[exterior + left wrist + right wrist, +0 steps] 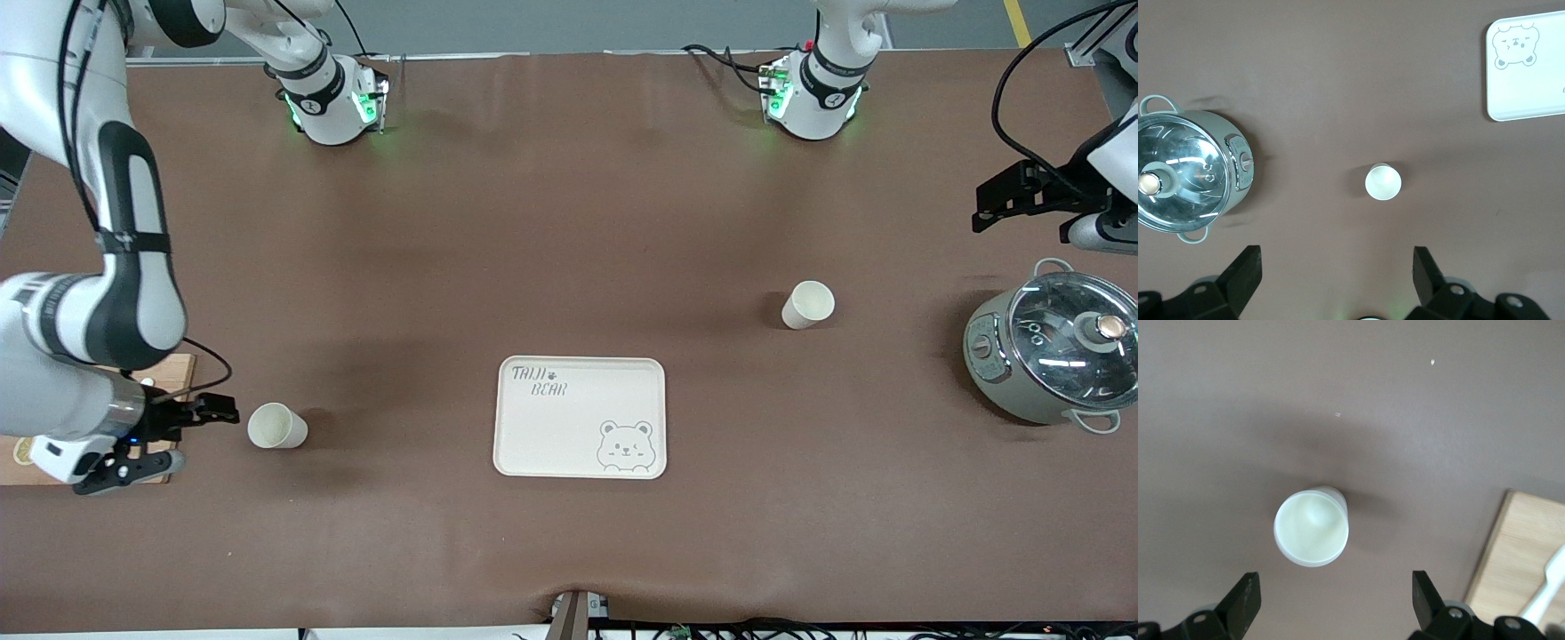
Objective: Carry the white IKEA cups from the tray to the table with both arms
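Tray [580, 418] bore grey lettering "TAIJI BEAR" with a paw mark at its corner toward the right arm's base; a bear face was printed at the diagonal corner; no other text was legible.

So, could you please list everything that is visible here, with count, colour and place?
white IKEA cups: two, cream-white, upright on the table; one toward the right arm's end, one toward the left arm's end, both off the tray.
tray: one, cream with bear print, mid-table, nothing on it.
pot: one, grey with glass lid, at the left arm's end.
wooden board: one, light brown, at the right arm's end.
right end effector: black, open, beside the nearer cup.
left end effector: black, open, above the table near the pot.
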Controlling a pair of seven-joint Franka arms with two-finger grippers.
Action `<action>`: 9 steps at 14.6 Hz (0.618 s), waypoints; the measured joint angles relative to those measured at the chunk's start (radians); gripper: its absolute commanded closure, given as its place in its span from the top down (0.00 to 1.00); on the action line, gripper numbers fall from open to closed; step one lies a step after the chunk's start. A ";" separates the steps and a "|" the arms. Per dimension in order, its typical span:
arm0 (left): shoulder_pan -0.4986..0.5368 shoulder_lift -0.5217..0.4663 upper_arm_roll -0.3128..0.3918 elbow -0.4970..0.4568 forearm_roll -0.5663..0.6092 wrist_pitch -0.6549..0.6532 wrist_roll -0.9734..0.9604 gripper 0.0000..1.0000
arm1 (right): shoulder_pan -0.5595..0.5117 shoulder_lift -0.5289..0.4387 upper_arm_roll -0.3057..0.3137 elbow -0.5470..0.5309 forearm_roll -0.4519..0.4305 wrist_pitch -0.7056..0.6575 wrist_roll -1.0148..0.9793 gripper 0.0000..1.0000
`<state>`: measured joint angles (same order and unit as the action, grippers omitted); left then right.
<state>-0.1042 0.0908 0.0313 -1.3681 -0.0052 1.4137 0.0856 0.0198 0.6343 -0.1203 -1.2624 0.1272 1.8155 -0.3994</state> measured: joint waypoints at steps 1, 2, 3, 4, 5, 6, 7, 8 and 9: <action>0.000 0.000 0.000 0.000 0.000 0.000 0.000 1.00 | 0.000 -0.002 -0.008 0.047 0.000 -0.074 0.001 1.00; 0.001 0.000 0.001 0.001 0.000 0.000 0.000 1.00 | 0.001 -0.004 -0.019 0.096 0.000 -0.152 0.004 1.00; 0.002 0.000 0.001 0.001 0.000 0.000 0.000 1.00 | 0.001 -0.009 -0.029 0.141 0.000 -0.228 0.013 1.00; 0.002 0.000 0.001 0.001 0.001 0.000 0.000 1.00 | 0.001 -0.025 -0.036 0.175 0.000 -0.293 0.033 1.00; 0.002 0.000 0.001 0.001 0.002 0.000 0.000 1.00 | 0.001 -0.051 -0.039 0.197 -0.003 -0.348 0.061 1.00; 0.002 0.000 0.001 0.002 0.007 0.000 0.000 1.00 | 0.002 -0.087 -0.039 0.209 -0.011 -0.396 0.085 1.00; 0.002 0.000 0.001 0.002 0.017 0.000 0.000 1.00 | 0.005 -0.133 -0.038 0.214 -0.020 -0.440 0.102 1.00; 0.002 0.000 0.001 0.003 0.024 0.000 0.000 1.00 | 0.007 -0.179 -0.037 0.214 -0.027 -0.476 0.118 1.00; 0.003 0.000 0.001 0.003 0.026 0.000 0.000 1.00 | 0.009 -0.224 -0.037 0.209 -0.030 -0.503 0.137 1.00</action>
<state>-0.1017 0.0904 0.0327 -1.3651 0.0209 1.4135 0.0855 0.0285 0.4106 -0.1571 -1.0535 0.0970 1.3130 -0.2626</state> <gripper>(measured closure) 0.000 0.000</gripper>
